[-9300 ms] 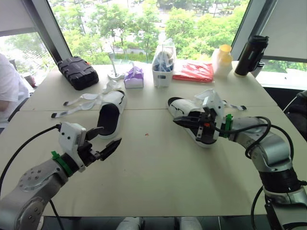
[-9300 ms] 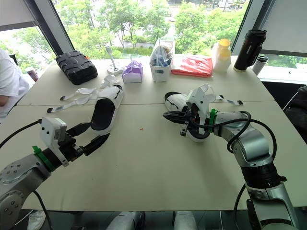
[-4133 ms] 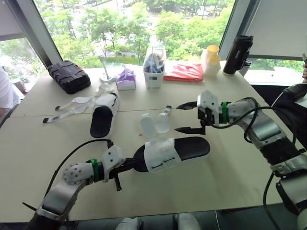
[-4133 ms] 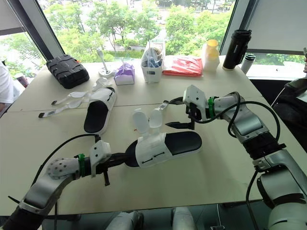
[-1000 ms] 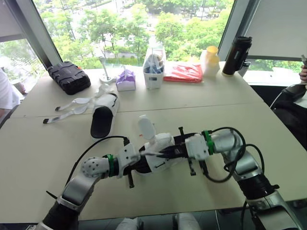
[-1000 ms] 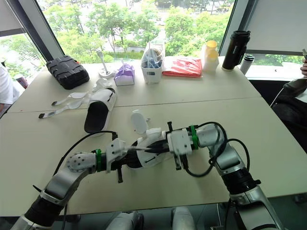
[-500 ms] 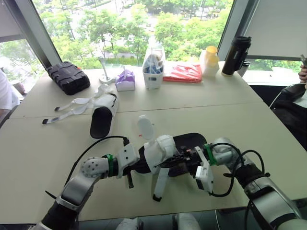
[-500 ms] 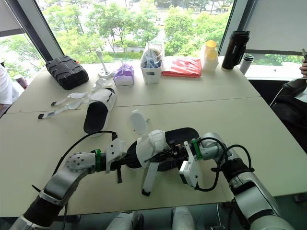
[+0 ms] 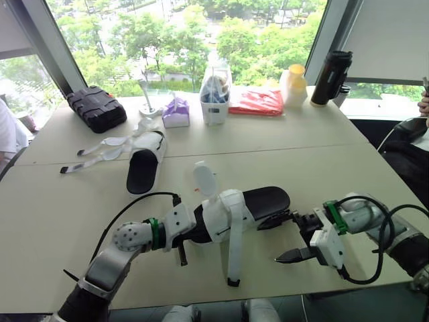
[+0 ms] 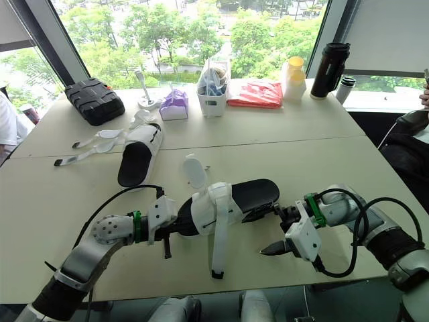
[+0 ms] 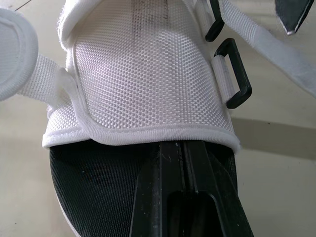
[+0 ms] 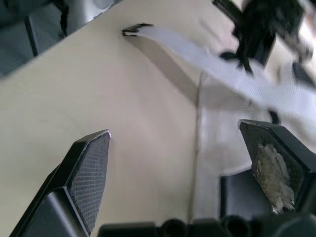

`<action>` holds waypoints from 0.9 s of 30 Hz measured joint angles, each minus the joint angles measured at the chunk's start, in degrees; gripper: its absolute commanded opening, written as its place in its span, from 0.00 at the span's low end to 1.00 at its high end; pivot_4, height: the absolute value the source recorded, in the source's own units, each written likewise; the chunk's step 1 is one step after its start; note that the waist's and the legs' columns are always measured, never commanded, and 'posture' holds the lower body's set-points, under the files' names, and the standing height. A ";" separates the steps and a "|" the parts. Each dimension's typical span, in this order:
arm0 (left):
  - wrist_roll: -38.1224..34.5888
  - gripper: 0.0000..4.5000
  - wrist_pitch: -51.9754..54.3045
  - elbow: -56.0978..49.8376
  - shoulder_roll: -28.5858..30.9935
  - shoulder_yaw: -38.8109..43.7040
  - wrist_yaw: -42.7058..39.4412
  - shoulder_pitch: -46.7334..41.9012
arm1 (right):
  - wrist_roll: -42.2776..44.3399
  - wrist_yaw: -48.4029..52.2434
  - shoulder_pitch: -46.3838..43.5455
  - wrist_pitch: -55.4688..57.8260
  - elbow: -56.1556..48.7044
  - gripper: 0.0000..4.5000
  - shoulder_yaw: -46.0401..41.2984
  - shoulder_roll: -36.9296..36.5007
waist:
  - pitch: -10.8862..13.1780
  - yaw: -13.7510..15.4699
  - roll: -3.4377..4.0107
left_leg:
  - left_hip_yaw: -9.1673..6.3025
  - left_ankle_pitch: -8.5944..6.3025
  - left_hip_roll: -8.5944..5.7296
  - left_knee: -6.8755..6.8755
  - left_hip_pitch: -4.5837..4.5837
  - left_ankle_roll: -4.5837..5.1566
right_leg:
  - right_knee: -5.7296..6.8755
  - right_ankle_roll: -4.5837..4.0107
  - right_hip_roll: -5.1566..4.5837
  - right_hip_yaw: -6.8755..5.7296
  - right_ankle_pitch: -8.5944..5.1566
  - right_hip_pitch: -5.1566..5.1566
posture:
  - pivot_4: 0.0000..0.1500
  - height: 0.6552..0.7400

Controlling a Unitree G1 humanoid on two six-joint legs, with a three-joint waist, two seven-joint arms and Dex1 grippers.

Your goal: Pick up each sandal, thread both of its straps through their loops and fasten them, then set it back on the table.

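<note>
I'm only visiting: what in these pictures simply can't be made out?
Near sandal: the left wrist view's edge cuts the strap off at the loops, the right wrist view blurs it; threading unclear.
Left gripper: its end runs under the white upper, left wrist view.
Basket at the table's far side: contents too small, eye views.
Person: cut off by the eye views' left edge.

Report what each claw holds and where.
Left claw is shut on nothing, its fingers pushed into the sandal beneath the white upper; right claw is open, holding nothing.
</note>
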 measured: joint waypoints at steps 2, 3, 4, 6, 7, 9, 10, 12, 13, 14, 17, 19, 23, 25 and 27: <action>0.32 0.00 -0.57 0.26 -0.37 -0.45 0.00 -0.13 | 6.91 0.84 1.33 15.60 -5.23 1.00 -1.94 -2.34 | -0.02 0.13 0.04 | -0.05 -0.02 -0.01 0.03 0.00 0.03 | -0.01 -0.10 -0.02 0.05 -0.06 0.00 | 1.00 1.00; 0.52 0.00 -0.80 0.29 -0.54 -0.69 0.00 -0.13 | 10.42 0.97 1.92 23.60 -8.13 1.00 -3.31 -3.66 | -0.03 0.22 0.04 | -0.04 -0.04 -0.01 0.04 -0.02 0.07 | -0.03 -0.11 -0.03 0.06 -0.06 0.00 | 1.00 1.00; 0.70 0.00 -1.02 0.35 -0.67 -0.82 -0.02 -0.13 | 13.18 0.96 2.11 30.78 -10.71 1.00 -4.63 -4.40 | -0.04 0.39 0.04 | -0.04 -0.06 -0.01 0.04 -0.02 0.10 | -0.07 -0.09 -0.04 0.06 -0.05 0.00 | 1.00 1.00; 1.02 0.00 -1.41 0.55 -0.82 -1.21 -0.08 -0.39 | 17.07 0.43 2.20 42.33 -14.44 1.00 -6.68 -4.37 | -0.06 0.92 0.07 | -0.02 -0.09 -0.01 0.04 -0.04 0.14 | -0.14 -0.01 -0.03 0.06 -0.01 0.00 | 1.00 1.00; 1.28 0.00 -1.85 0.90 -0.98 -1.62 -0.17 -0.80 | 18.91 -0.07 2.16 49.10 -15.88 1.00 -7.16 -4.27 | -0.08 1.21 0.09 | -0.01 -0.09 -0.01 0.04 -0.05 0.15 | -0.15 0.00 -0.03 0.06 0.00 0.00 | 1.00 1.00; 1.44 0.00 -2.35 1.34 -1.41 -2.12 -0.20 -1.12 | 22.90 -1.02 1.67 63.39 -17.85 1.00 -7.31 -4.14 | -0.08 1.53 0.09 | -0.03 -0.10 -0.04 0.06 -0.12 0.17 | -0.19 0.02 -0.07 0.03 0.01 -0.03 | 1.00 1.00; 1.52 0.00 -2.50 1.34 -1.41 -2.31 -0.20 -1.21 | 24.92 -1.37 1.54 70.18 -18.83 1.00 -7.44 -4.07 | -0.08 1.67 0.09 | -0.03 -0.12 -0.05 0.06 -0.16 0.19 | -0.21 0.02 -0.08 0.03 0.01 -0.06 | 1.00 1.00; 1.83 0.00 -3.03 1.32 -1.32 -2.60 -0.21 -1.27 | 28.41 -2.13 1.20 80.73 -19.93 1.00 -7.87 -3.68 | -0.09 1.76 0.10 | 0.01 -0.16 -0.06 0.06 -0.17 0.26 | -0.26 0.04 -0.12 0.03 0.01 -0.06 | 1.00 1.00; 2.03 0.00 -3.19 1.31 -1.29 -2.73 -0.21 -1.35 | 29.92 -2.57 1.04 85.71 -20.30 1.00 -8.27 -3.24 | -0.09 1.80 0.10 | 0.02 -0.17 -0.08 0.06 -0.18 0.28 | -0.27 0.05 -0.15 0.02 0.01 -0.06 | 1.00 1.00; 2.26 0.00 -3.36 1.31 -1.28 -2.89 -0.21 -1.44 | 30.99 -2.80 1.02 89.96 -20.80 1.00 -8.85 -2.48 | -0.09 1.89 0.09 | 0.04 -0.18 -0.09 0.07 -0.20 0.29 | -0.29 0.06 -0.15 0.02 0.02 -0.06 | 1.00 1.00; 2.80 0.00 -3.49 1.17 -1.26 -3.26 -0.21 -1.62 | 32.73 -3.80 1.13 97.55 -22.02 1.00 -10.40 -0.35 | -0.10 2.41 0.07 | 0.07 -0.19 -0.09 0.07 -0.19 0.31 | -0.29 0.08 -0.14 0.01 0.01 -0.06 | 1.00 1.00; 3.09 0.00 -3.54 1.07 -1.23 -3.44 -0.21 -1.74 | 33.01 -5.10 1.44 101.45 -22.08 1.00 -10.78 1.98 | -0.12 2.66 0.04 | 0.08 -0.19 -0.09 0.08 -0.19 0.31 | -0.29 0.09 -0.13 -0.01 0.01 -0.06 | 1.00 1.00; 3.25 0.00 -3.51 0.69 -1.17 -3.56 -0.19 -1.51 | 35.01 -9.38 1.44 109.39 -21.28 1.00 -13.32 8.66 | -0.12 2.74 0.04 | 0.07 -0.19 -0.09 0.07 -0.20 0.31 | -0.28 0.10 -0.13 -0.01 0.02 -0.07 | 1.00 1.00; 3.37 0.00 -3.50 0.38 -1.08 -3.57 -0.16 -1.27 | 36.82 -12.59 0.81 114.05 -19.36 1.00 -16.09 13.03 | -0.15 2.72 0.00 | 0.06 -0.19 -0.09 0.08 -0.19 0.31 | -0.28 0.11 -0.12 -0.01 0.02 -0.07 | 1.00 1.00; 3.62 0.00 -3.49 0.12 -1.07 -3.74 -0.16 -1.18 | 38.41 -15.58 0.66 118.12 -18.38 1.00 -17.74 17.03 | -0.16 2.73 0.00 | 0.06 -0.19 -0.08 0.07 -0.19 0.31 | -0.28 0.11 -0.11 -0.02 0.02 -0.09 | 1.00 1.00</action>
